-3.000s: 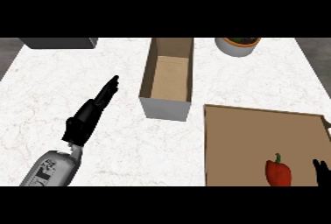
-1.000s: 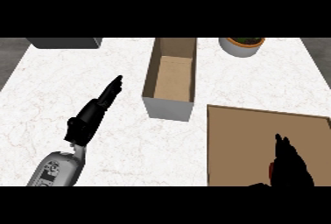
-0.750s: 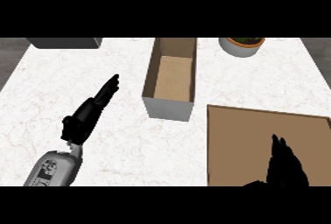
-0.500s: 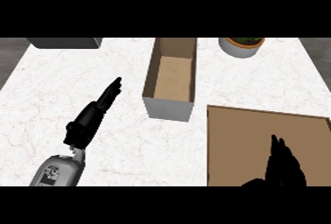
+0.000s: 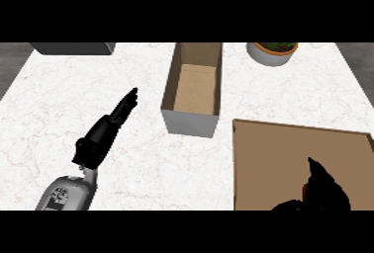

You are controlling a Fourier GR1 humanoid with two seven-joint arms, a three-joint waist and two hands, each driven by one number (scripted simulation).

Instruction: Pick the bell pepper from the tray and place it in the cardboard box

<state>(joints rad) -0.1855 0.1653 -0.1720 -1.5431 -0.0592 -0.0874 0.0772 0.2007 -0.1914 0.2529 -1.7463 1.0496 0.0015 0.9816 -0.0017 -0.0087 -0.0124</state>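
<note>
White marble counter (image 5: 146,163). Left hand (image 5: 106,131) flat, fingers straight, cardboard box (image 5: 193,89) to its right. Right hand (image 5: 325,190) over tray (image 5: 292,148); grip unclear. No readable writing.

A white marble counter top with faint veins (image 5: 146,163) fills most of the view. At its far right side stands a round grey pot with a green plant in it (image 5: 272,52) (the upper part of the pot is cut off by the edge of the view). At the far left corner there is a dark grey rectangular block (image 5: 73,48), also only partly visible, well apart from the pot.
</note>
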